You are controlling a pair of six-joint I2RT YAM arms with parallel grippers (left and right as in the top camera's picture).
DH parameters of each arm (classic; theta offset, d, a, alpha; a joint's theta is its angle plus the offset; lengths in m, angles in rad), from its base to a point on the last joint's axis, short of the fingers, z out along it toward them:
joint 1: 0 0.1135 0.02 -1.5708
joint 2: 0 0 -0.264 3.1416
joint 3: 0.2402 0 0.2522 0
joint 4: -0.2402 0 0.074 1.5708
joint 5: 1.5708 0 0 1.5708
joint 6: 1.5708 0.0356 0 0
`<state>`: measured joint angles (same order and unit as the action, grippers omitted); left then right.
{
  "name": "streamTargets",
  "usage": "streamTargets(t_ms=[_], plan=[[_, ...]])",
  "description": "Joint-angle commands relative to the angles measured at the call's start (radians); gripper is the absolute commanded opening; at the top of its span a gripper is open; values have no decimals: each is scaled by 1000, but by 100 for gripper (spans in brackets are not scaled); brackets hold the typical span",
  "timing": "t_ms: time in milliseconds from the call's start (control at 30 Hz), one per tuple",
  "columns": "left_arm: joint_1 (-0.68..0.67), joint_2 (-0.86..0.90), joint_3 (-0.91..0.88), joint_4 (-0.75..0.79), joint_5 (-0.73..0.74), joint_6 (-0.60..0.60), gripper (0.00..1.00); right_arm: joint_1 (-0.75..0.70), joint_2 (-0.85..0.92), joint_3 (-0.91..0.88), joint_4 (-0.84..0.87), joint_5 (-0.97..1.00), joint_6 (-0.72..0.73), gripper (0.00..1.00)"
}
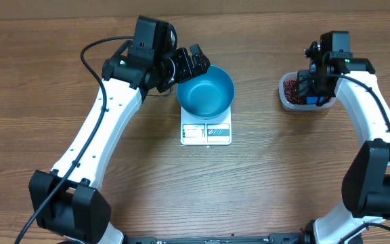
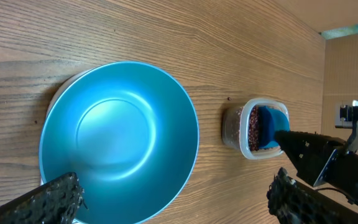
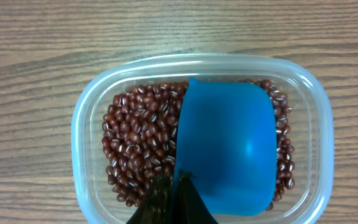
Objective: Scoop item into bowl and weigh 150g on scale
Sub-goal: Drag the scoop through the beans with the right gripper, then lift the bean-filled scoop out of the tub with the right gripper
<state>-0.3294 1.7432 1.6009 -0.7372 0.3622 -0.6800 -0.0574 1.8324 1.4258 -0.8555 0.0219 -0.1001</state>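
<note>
Right wrist view, nearest the lens: the right claw is closed, its dark fingers meeting at the near edge of a small blue scoop. I judge it is gripping the scoop's handle, though the handle itself is hidden under the fingers. The scoop lies on top of the beans, toward the right side of a clear plastic tub. Its blue surface is bare of beans, so it looks placed to dig in rather than to carry. Beyond the tub's rim is bare wooden worktop.

Left wrist view, from close to far: the left claw stands wide open and holds nothing, one finger at each side of the frame, hovering by the near rim of the blue bowl. The bowl is empty, with no beans in it. It sits on the white scale, covering most of the platform and leaving the display strip clear; the reading is too small to make out. That open claw beside the rim may be there to steady the bowl — a guess only. Farther off, well apart from the bowl, sits the tub with the right arm over it.

All the beans are in the tub, so weighing has not begun — a first scoop is the likely next move.
</note>
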Motion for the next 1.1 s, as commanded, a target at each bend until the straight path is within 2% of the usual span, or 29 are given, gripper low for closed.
streamTargets(t_ms=[0,300,533,867,1067], plan=[[2,-22,21,1,-8,15,100,-7,27,-66,10,-67,50,4],[2,-22,21,0,-8,15,100,-14,27,-82,29,-166,94,4],[2,-22,21,0,-8,15,99,-53,27,-82,44,-334,94,4],[2,-22,21,0,-8,15,100,-174,27,-82,47,-577,97,4],[2,-22,21,0,-8,15,99,-233,27,-82,39,-594,97,4]])
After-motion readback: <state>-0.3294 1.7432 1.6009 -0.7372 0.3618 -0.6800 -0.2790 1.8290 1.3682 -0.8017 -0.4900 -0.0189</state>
